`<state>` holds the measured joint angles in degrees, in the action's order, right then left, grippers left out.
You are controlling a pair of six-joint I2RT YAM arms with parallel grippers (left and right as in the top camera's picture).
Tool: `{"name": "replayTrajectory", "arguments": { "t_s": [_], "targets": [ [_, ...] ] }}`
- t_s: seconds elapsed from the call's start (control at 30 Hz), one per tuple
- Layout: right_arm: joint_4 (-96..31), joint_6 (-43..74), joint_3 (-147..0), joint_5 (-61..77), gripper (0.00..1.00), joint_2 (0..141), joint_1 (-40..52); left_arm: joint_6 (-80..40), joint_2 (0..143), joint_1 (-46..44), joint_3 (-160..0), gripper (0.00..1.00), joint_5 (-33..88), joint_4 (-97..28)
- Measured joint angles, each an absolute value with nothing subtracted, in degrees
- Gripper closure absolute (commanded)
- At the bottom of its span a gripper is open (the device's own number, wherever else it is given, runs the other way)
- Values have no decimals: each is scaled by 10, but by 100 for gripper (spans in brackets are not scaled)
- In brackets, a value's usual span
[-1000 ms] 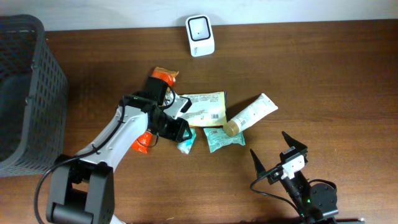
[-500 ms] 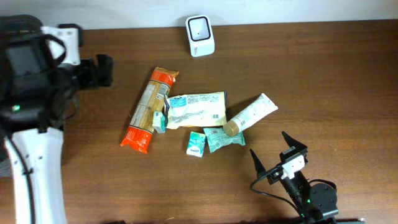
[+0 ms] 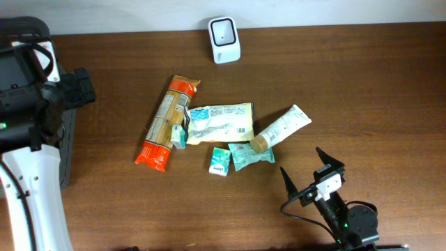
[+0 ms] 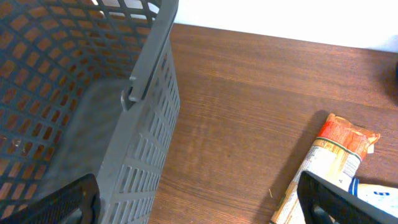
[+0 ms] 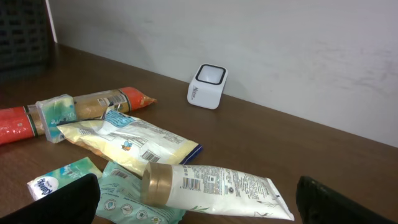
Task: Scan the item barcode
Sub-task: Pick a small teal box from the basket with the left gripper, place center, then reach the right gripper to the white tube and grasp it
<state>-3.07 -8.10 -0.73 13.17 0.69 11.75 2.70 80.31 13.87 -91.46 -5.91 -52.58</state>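
Since a second earlier, left claw (image 4: 199,199) had swung from the items to the basket (image 4: 81,93) (nothing seen inside), jaws wide. Right claw (image 5: 196,196) stood wide near the tube (image 5: 211,186); scanner (image 3: 224,31) sat apart on the surface (image 3: 362,90).

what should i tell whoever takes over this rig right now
Left gripper: open, empty, up over the basket at the table's left edge.
Right gripper: open, empty, parked near the front edge.
Scanner stands at the back edge.
Items lie mid-table: orange packet, yellow pouch, cream tube, small carton, teal sachet.
Done: no item is held or at the scanner.
Left: pick one, show its barcode to the scanner.
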Motion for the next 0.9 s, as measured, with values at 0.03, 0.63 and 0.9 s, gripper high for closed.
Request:
{"name": "replayTrajectory", "arguments": {
  "t_s": [0.03, 0.63, 0.9],
  "targets": [
    [-31, -81, -7, 132, 1, 7, 117, 27, 803, 139, -915, 1, -60, -526],
    [-173, 2, -178, 183, 1, 62, 118, 27, 803, 139, -915, 1, -61, -527],
    [-475, 33, -564, 225, 1, 411, 117, 27, 804, 139, -915, 1, -61, -528]
  ]
}}
